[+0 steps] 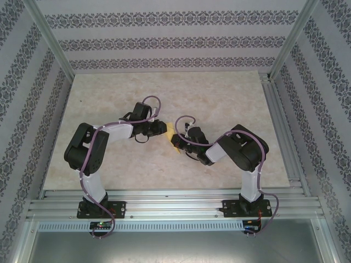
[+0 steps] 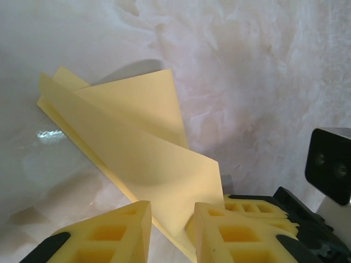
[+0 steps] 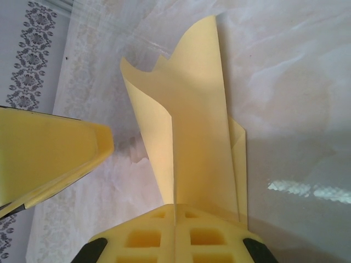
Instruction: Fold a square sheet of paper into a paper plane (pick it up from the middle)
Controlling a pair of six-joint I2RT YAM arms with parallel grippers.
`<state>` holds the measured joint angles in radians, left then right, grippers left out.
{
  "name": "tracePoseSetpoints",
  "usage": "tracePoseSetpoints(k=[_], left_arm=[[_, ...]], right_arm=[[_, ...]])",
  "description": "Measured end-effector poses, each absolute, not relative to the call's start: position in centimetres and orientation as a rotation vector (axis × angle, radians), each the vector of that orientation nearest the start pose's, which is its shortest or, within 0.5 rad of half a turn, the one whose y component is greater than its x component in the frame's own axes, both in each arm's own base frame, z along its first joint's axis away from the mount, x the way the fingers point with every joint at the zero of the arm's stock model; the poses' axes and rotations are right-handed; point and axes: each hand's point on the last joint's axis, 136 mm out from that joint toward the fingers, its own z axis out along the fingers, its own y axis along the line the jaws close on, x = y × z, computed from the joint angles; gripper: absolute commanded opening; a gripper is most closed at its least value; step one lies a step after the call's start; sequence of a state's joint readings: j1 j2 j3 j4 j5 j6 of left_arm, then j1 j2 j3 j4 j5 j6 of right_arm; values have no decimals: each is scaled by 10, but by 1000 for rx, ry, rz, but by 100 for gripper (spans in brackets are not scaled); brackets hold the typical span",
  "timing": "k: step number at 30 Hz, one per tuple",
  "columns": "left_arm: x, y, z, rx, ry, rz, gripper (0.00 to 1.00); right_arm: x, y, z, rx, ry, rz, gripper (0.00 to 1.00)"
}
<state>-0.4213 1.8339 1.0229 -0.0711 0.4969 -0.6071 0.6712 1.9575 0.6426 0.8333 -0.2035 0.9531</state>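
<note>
**Item:** thin yellow sheet of paper (image 1: 173, 138), folded into overlapping layers.

**Location:** mid-table, between the two gripper tips.

**Orientation:**
- In the overhead view the long axis runs roughly far-to-near, slightly slanted.
- In the right wrist view the sheet rises out of the fingers. Its curled tip points away from that gripper, and the layers fan apart toward the tip.
- In the left wrist view the main crease runs from upper left down to the fingers, with a sharp corner at the far left end.

**Right gripper** (image 3: 175, 209): yellow ribbed fingers are pressed together, pinching the sheet's lower end. The elbow is bent out to the right and the forearm reaches left toward centre.

**Left gripper** (image 2: 173, 208): the fingers stand narrowly apart with the sheet's lower edge lying in the gap. Whether the pads touch it cannot be told. The elbow is folded out to the left and the forearm reaches right toward centre, so the tip sits just beside the right gripper's.

**Surroundings:**
- beige marbled tabletop (image 1: 219, 98)
- grey-patterned wallpaper panels (image 1: 164, 44)
- aluminium rail frame (image 1: 175, 200) at the near edge
- purple cables (image 1: 112, 127) along both arms

Each gripper crowds the other's side of the sheet.
</note>
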Motion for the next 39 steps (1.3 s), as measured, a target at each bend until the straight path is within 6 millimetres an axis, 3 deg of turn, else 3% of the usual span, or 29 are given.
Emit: tracePoseSetpoints(k=[13, 29, 39], left_arm=[[369, -273, 41, 31, 2641, -1098, 23], [370, -274, 40, 38, 2639, -1100, 25], [371, -272, 34, 32, 2647, -1076, 20]], right_arm=[[340, 309, 22, 261, 2277, 1189, 0], [342, 306, 22, 315, 2260, 1217, 0], [342, 306, 23, 330, 2247, 1234, 0]])
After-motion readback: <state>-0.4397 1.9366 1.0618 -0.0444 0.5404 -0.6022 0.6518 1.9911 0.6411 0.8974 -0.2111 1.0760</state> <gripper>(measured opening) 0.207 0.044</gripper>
